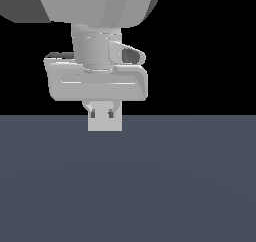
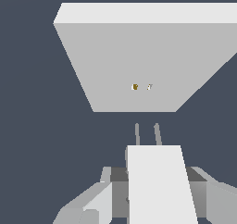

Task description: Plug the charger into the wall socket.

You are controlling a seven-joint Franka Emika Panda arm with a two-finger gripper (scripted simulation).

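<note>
Wrist view shows the charger [image 2: 159, 186] clamped between the gripper [image 2: 156, 190] fingers [image 2: 99, 202], which are closed against its sides. Two thin prongs [image 2: 147, 134] jut from its front toward the wall socket [image 2: 139, 56], near but apart from its two small holes [image 2: 134, 86]. Below lies a dark floor [image 1: 128, 186].

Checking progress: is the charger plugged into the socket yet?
Not yet. In the wrist view the charger sits in the gripper, its prongs short of the socket.
</note>
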